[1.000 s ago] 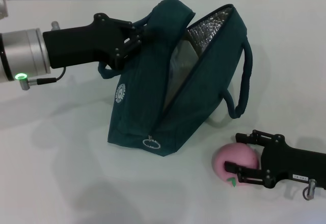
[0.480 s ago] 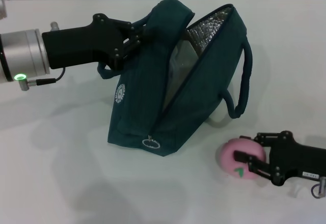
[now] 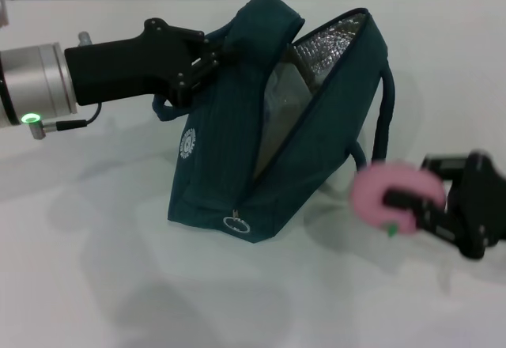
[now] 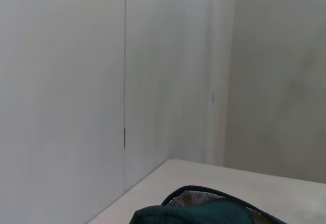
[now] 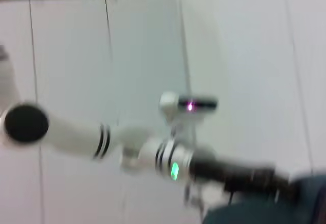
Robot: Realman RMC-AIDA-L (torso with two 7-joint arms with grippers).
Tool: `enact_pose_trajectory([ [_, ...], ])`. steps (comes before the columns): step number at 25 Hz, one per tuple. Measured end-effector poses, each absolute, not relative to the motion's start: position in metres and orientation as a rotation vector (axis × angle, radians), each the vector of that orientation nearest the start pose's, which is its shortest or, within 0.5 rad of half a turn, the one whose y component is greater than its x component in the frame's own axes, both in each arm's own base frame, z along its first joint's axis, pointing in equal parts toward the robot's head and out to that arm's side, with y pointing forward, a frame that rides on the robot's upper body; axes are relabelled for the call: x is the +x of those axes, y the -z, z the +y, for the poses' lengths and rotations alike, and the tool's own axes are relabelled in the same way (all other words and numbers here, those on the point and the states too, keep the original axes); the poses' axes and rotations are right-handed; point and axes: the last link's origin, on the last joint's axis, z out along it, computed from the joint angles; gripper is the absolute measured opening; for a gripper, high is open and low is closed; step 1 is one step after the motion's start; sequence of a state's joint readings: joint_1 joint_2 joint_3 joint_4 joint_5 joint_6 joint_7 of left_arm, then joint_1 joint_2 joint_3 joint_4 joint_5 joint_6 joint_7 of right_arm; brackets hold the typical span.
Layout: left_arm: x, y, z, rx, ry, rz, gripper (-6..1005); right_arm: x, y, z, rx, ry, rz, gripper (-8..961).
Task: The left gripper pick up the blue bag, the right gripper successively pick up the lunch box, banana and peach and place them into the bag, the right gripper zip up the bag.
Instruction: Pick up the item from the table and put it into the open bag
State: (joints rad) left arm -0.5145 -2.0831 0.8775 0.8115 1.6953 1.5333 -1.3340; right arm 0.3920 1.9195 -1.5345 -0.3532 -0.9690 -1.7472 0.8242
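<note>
The blue bag (image 3: 229, 158) stands on the white table, its zipper open and the silver foil lining showing. My left gripper (image 3: 207, 57) is shut on the bag's upper left edge, holding that side up. To the right of the bag, my right gripper (image 3: 415, 192) is shut on the pink peach (image 3: 391, 194) and carries it above the table. A clear shape shows inside the bag's mouth; the lunch box and banana cannot be made out clearly. The left wrist view shows only the bag's top rim (image 4: 198, 206).
The bag's rope handle (image 3: 383, 119) loops out on its right side, close to the peach. The zipper's ring pull (image 3: 233, 222) hangs at the bag's front lower end. The right wrist view shows the left arm (image 5: 168, 160) against a wall.
My right gripper closed on the peach, lifted it off the table and carried it up and slightly right, toward the bag's right side. The left gripper and bag stayed put.
</note>
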Motion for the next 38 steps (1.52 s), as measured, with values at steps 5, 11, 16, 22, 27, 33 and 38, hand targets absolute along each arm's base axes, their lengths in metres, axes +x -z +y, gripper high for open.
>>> enact_pose_trajectory([
  [5,-0.206,-0.021,0.347,-2.663,0.922,-0.266,36,0.234,-0.010,0.284,-2.487,-1.364,0.078,232],
  [11,-0.202,-0.024,0.346,-2.654,0.969,-0.252,36,0.192,-0.009,0.325,-2.578,-1.289,0.037,197],
  [16,-0.201,-0.024,0.345,-2.656,0.978,-0.252,36,0.169,0.005,0.354,-2.677,-1.120,0.058,176],
  [22,-0.202,-0.024,0.346,-2.638,0.984,-0.248,35,0.160,0.014,0.356,-2.817,-1.014,0.066,140],
  [27,-0.203,-0.021,0.347,-2.632,0.999,-0.258,35,0.166,0.014,0.346,-2.900,-0.980,0.063,169],
  [33,-0.204,-0.021,0.347,-2.627,0.995,-0.240,35,0.170,0.016,0.346,-2.936,-0.918,0.099,327],
  [38,-0.204,-0.019,0.347,-2.625,0.995,-0.244,35,0.167,0.016,0.349,-2.952,-0.898,0.103,514],
])
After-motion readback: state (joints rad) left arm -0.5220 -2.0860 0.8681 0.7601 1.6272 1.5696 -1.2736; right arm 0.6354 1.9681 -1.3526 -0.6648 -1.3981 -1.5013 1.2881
